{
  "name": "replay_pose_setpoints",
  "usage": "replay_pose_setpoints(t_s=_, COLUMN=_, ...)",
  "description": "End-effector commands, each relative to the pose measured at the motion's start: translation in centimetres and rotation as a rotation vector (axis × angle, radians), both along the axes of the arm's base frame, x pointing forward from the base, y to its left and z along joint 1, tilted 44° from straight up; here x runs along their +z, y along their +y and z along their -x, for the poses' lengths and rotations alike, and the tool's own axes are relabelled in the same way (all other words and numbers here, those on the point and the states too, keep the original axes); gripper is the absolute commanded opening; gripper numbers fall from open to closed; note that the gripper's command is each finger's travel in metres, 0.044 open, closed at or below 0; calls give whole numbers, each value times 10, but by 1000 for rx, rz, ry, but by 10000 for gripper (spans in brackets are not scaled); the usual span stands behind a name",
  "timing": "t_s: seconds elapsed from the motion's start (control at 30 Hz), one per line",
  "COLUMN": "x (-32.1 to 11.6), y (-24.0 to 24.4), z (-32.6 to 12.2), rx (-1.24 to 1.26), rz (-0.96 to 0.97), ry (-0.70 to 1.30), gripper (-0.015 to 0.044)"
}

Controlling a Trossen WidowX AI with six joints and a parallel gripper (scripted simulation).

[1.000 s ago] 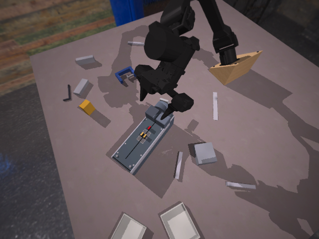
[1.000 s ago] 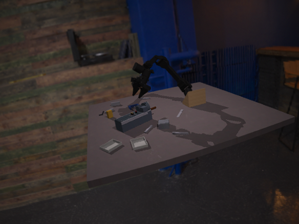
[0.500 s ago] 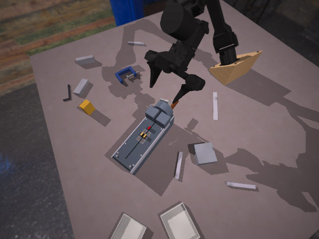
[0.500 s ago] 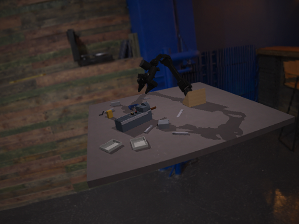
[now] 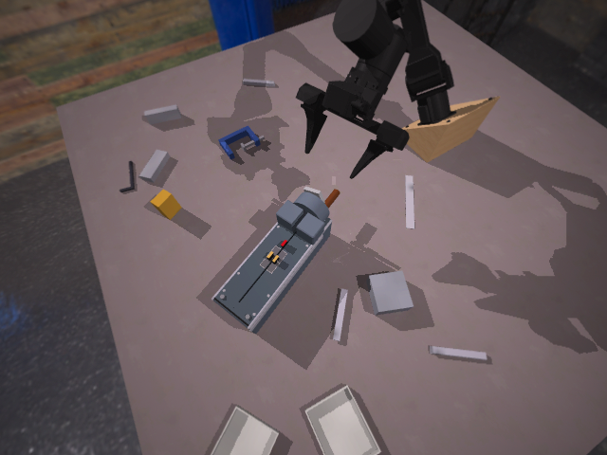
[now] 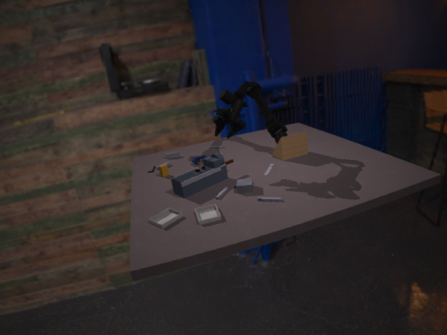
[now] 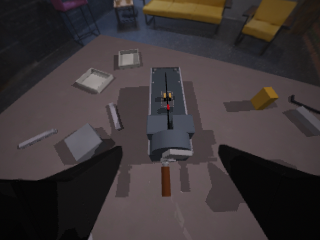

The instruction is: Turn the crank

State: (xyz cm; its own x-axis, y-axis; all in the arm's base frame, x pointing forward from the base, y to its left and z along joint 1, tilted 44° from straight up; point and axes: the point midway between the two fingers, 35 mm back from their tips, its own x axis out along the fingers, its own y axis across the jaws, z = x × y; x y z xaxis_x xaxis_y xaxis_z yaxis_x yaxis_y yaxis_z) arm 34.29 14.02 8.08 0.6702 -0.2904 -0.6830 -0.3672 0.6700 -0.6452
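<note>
The grey slide machine (image 5: 254, 288) (image 6: 201, 182) (image 7: 175, 87) stands on the table. Its red pointer (image 5: 284, 243) (image 7: 168, 107) sits in the slot on the crank side of the two brass zero marks (image 5: 272, 257) (image 7: 167, 96), a short way off them and not level. The brown crank handle (image 5: 331, 197) (image 6: 229, 162) (image 7: 166, 181) sticks out from the round housing at the machine's end. My gripper (image 5: 329, 165) (image 6: 222, 136) (image 7: 170, 149) is wide open and empty, raised above and behind the handle, touching nothing.
A grey block (image 5: 391, 292) (image 7: 83, 142) and pale bars (image 5: 410, 201) (image 5: 340, 315) lie on the machine's handle side. A yellow block (image 5: 166, 204) (image 7: 264, 98) and a blue clamp (image 5: 239, 138) are on the other side. A wooden wedge (image 5: 453, 132) stands by the arm's base. Two trays (image 6: 166, 224) (image 6: 209, 222) lie beyond.
</note>
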Motion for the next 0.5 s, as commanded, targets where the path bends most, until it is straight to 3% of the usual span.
replay_pose_setpoints(t_s=0.0, x=-7, y=-7, z=4, rx=8, rz=0, ry=7, gripper=440)
replay_pose_setpoints(t_s=0.47, x=-56, y=-53, z=0, rx=8, rz=1, ry=8, gripper=440)
